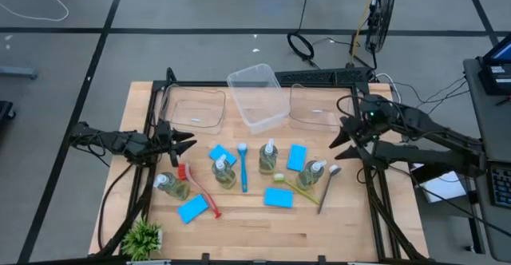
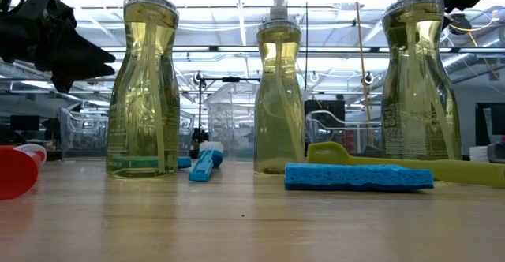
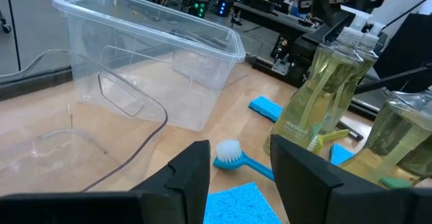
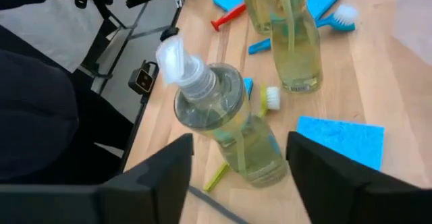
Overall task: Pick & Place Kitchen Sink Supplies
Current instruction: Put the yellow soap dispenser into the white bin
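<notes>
The relation that matters here is between the right gripper [image 4: 236, 177] and the rightmost soap bottle [image 1: 311, 174]: in the right wrist view this bottle [image 4: 233, 126] stands upright directly ahead of the parted fingers, its pump head [image 4: 177, 61] rising between them, so the jaws are released and hold nothing. Taking the middle clear bin [image 1: 257, 97] as the landmark, this bottle stands toward the table's front and to the right of it, with a blue sponge [image 1: 297, 157] just beside it on the bin's side and the brown brush [image 1: 326, 188] lying close on its far side, handle running away from the bin. The bottle's long axis is vertical, so a sideways closing of the fingers across its body looks like the fitting grasp. The right arm is plainly the nearer one to it. The left gripper [image 1: 182, 143] hovers left of the bin, jaws also open and empty; its wrist view looks past its fingers at the bin [image 3: 155, 62], the blue brush [image 3: 246, 160] and another blue sponge [image 3: 233, 207]. From the bin toward the front the other three bottles, the remaining sponges and the red brush [image 1: 198, 189] lie scattered, none yet inside any bin.
</notes>
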Available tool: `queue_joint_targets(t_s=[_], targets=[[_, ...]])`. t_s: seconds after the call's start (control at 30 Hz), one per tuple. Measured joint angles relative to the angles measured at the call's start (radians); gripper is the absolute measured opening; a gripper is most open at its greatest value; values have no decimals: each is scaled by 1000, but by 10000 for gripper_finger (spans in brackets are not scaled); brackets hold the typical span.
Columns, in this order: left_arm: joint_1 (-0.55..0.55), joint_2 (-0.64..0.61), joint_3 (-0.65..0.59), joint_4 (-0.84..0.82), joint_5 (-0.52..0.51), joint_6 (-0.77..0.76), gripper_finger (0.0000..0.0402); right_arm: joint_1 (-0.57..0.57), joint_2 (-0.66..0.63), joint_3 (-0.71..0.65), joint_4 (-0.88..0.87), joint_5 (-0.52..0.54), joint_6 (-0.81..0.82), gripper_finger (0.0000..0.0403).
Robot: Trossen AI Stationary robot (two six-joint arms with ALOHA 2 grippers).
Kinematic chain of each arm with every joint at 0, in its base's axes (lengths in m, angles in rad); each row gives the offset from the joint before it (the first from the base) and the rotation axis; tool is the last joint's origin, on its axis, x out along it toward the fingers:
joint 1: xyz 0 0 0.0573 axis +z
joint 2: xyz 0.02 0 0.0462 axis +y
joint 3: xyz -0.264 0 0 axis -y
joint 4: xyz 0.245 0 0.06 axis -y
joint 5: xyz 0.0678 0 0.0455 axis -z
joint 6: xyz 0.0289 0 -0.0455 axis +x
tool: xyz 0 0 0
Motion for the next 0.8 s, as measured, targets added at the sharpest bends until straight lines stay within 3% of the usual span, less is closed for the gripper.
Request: queue_joint_targets(t_s=[0.27,0.8], targets=[[0,0,0,0,0,0,157,6,2,-55,57,-2,-47,278],[0,0,0,0,0,0,157,161,5,-212,468,-4,14,277]])
